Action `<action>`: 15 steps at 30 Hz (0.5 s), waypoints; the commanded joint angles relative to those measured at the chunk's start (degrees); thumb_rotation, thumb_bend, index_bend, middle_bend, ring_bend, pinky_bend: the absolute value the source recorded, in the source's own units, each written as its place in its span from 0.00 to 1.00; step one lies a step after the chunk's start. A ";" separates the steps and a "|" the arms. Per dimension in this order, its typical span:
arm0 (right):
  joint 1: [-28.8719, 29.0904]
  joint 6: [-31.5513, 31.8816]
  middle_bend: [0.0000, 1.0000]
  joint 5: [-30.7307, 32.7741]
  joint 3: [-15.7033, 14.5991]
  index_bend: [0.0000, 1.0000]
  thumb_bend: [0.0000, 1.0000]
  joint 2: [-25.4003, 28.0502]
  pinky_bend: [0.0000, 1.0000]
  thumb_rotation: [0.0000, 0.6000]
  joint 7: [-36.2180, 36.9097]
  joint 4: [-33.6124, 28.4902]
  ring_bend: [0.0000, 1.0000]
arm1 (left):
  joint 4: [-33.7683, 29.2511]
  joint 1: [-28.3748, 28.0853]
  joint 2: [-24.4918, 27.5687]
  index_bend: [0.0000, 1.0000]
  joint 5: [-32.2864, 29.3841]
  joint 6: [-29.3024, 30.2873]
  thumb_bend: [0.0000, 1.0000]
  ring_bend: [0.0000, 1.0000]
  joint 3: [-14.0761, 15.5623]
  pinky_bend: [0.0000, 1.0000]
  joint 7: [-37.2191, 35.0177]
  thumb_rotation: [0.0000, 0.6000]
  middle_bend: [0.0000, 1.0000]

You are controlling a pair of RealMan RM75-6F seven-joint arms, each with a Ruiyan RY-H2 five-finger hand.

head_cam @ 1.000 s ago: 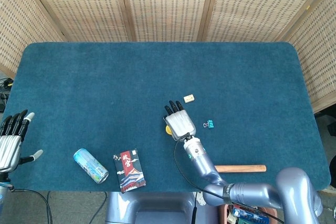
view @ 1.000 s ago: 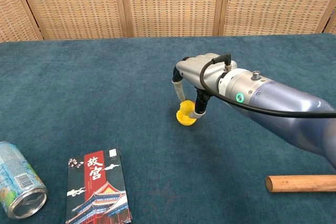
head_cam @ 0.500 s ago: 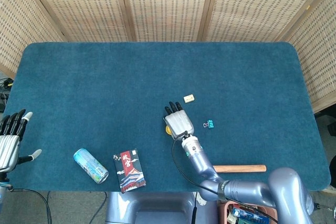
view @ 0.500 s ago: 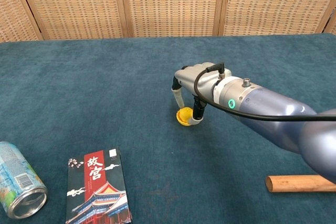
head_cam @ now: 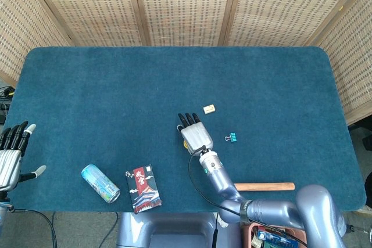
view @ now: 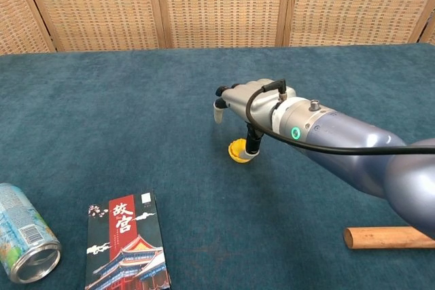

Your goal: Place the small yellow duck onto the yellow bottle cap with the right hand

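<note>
In the chest view a small yellow lump (view: 238, 151) sits on the blue cloth: the duck seems to rest on the yellow bottle cap, but I cannot tell one from the other. My right hand (view: 253, 103) hovers just above it. Its fingers (view: 217, 104) are stretched out and lifted off the yellow lump, while the thumb still points down beside it. In the head view the right hand (head_cam: 192, 134) covers the duck and cap. My left hand (head_cam: 11, 152) hangs at the table's left edge, fingers apart and holding nothing.
A drink can (head_cam: 100, 183) lies on its side front left, with a red-and-black booklet (head_cam: 143, 187) beside it. A wooden rod (head_cam: 264, 186) lies front right. A small beige block (head_cam: 209, 108) and a teal binder clip (head_cam: 232, 137) sit just beyond the right hand.
The right hand's fingers, earlier curled down around the yellow duck, have lifted and straightened. The hand has shifted slightly left and away. The left hand has stayed put.
</note>
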 commanded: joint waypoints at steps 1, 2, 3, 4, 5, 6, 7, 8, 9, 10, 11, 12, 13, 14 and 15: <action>0.00 0.91 0.00 -0.42 0.00 0.22 0.20 0.64 0.08 1.00 -0.56 -0.84 0.00 | 0.06 0.04 0.07 0.00 -0.09 0.09 0.10 0.00 -0.11 0.00 -0.22 1.00 0.00; -0.26 1.70 0.00 -0.96 -0.03 0.22 0.20 1.40 0.08 1.00 -0.63 -1.84 0.00 | 0.10 0.09 0.12 0.00 -0.09 0.15 0.10 0.00 -0.12 0.00 -0.36 1.00 0.00; -0.55 2.35 0.00 -1.44 -0.08 0.21 0.20 2.12 0.08 1.00 -0.60 -2.78 0.00 | 0.17 0.10 0.12 0.00 -0.10 0.18 0.10 0.00 -0.14 0.00 -0.44 1.00 0.00; -1.09 3.39 0.00 -2.32 -0.27 0.20 0.20 3.30 0.08 1.00 -0.48 -4.28 0.00 | 0.26 0.12 0.13 0.00 -0.15 0.16 0.11 0.00 -0.15 0.00 -0.54 1.00 0.00; -1.64 4.23 0.00 -3.08 -0.54 0.19 0.19 4.42 0.06 1.00 -0.34 -5.64 0.00 | 0.28 0.15 0.14 0.00 -0.22 0.11 0.11 0.00 -0.13 0.00 -0.61 1.00 0.00; -2.26 4.96 0.00 -3.78 -0.91 0.19 0.19 5.71 0.04 1.00 -0.20 -7.14 0.00 | 0.29 0.15 0.17 0.00 -0.28 0.03 0.11 0.00 -0.11 0.00 -0.66 1.00 0.00; -3.29 6.00 0.00 -4.74 -1.63 0.18 0.20 7.94 0.02 1.00 -0.15 -9.55 0.00 | 0.31 0.16 0.19 0.00 -0.32 -0.05 0.11 0.00 -0.07 0.00 -0.73 1.00 0.00; -4.17 7.07 0.00 -5.57 -2.20 0.17 0.20 9.65 0.00 1.00 -0.11 -11.30 0.00 | 0.33 0.17 0.21 0.00 -0.35 -0.12 0.11 0.00 -0.05 0.00 -0.75 1.00 0.00; -4.97 7.92 0.00 -6.42 -2.77 0.16 0.20 11.11 0.00 1.00 0.10 -12.80 0.00 | 0.31 0.17 0.22 0.00 -0.38 -0.18 0.11 0.00 -0.02 0.00 -0.71 1.00 0.00; -6.28 9.47 0.00 -7.69 -3.56 0.14 0.20 12.94 0.00 1.00 0.63 -14.34 0.00 | 0.27 0.18 0.20 0.00 -0.41 -0.22 0.10 0.00 0.01 0.00 -0.57 1.00 0.00; -7.30 10.44 0.00 -8.88 -4.30 0.12 0.20 14.31 0.00 1.00 1.31 -15.53 0.00 | 0.21 0.18 0.19 0.00 -0.40 -0.22 0.10 0.00 0.02 0.00 -0.44 1.00 0.00; -9.29 12.64 0.00 -10.42 -5.50 0.11 0.20 16.31 0.00 1.00 2.44 -16.78 0.00 | 0.13 0.18 0.16 0.00 -0.30 -0.17 0.10 0.00 0.07 0.00 -0.24 1.00 0.00; -10.68 13.82 0.00 -12.03 -6.56 0.09 0.20 17.71 0.00 1.00 3.69 -17.73 0.00 | 0.05 0.21 0.12 0.00 -0.26 -0.12 0.10 0.00 0.10 0.00 -0.09 1.00 0.00; -11.75 14.79 0.00 -12.98 -7.28 0.07 0.20 18.62 0.00 1.00 4.61 -18.16 0.00 | -0.01 0.22 0.09 0.00 -0.21 -0.09 0.10 0.00 0.12 0.00 0.02 1.00 0.00; -13.40 16.16 0.00 -14.35 -8.50 0.06 0.20 19.96 0.00 1.00 5.90 -18.71 0.00 | -0.05 0.20 0.05 0.00 -0.16 -0.12 0.11 0.00 0.17 0.00 0.21 1.00 0.00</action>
